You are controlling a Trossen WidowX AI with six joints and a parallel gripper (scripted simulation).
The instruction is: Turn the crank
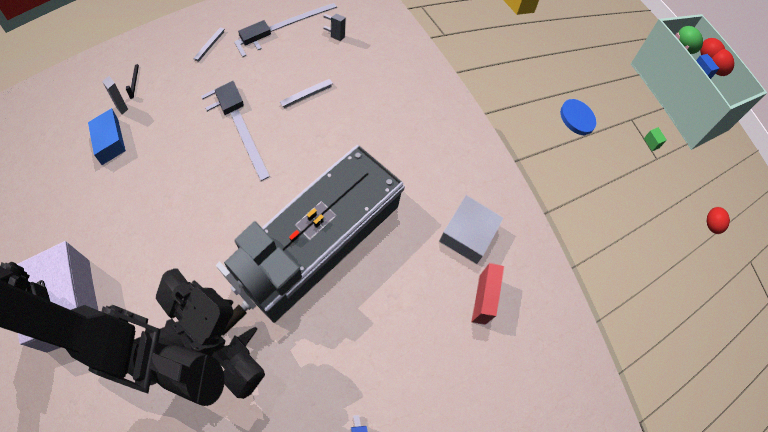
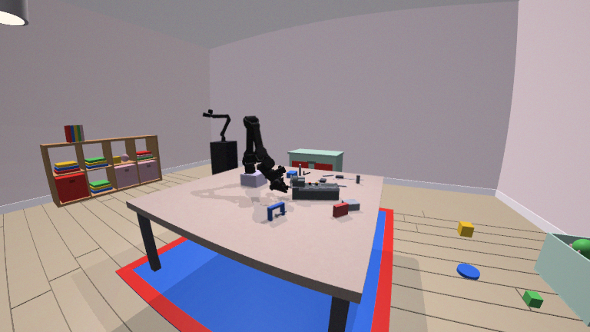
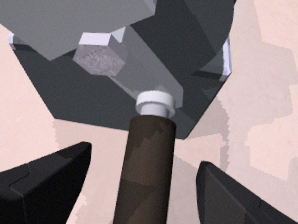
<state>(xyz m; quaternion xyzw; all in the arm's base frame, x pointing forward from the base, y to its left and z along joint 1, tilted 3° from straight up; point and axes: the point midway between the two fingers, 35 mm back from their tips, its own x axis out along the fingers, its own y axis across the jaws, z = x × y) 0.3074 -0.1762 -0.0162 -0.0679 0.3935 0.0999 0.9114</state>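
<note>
The dark grey machine (image 1: 343, 228) (image 2: 315, 194) stands on the table. Its red pointer (image 1: 293, 235) sits in the slot on the crank side of the two brass marks (image 1: 312, 213) (image 1: 318, 219), with a visible gap, not level with them. The crank's brown handle (image 3: 146, 172) (image 1: 234, 319) sticks out from the crank arm (image 3: 150, 72), offset from the hex-shaped hub (image 3: 100, 56). My gripper (image 3: 145, 161) (image 1: 243, 322) is open, its fingers apart on either side of the handle, with a gap to each in the wrist view. The handle's far end is out of the wrist view.
A grey block (image 1: 471, 225) and a red block (image 1: 488, 292) lie beyond the machine's long side. A blue clamp (image 2: 275, 210) stands near the table's front. A blue block (image 1: 105, 134) and several grey bars and dark parts lie behind the machine.
</note>
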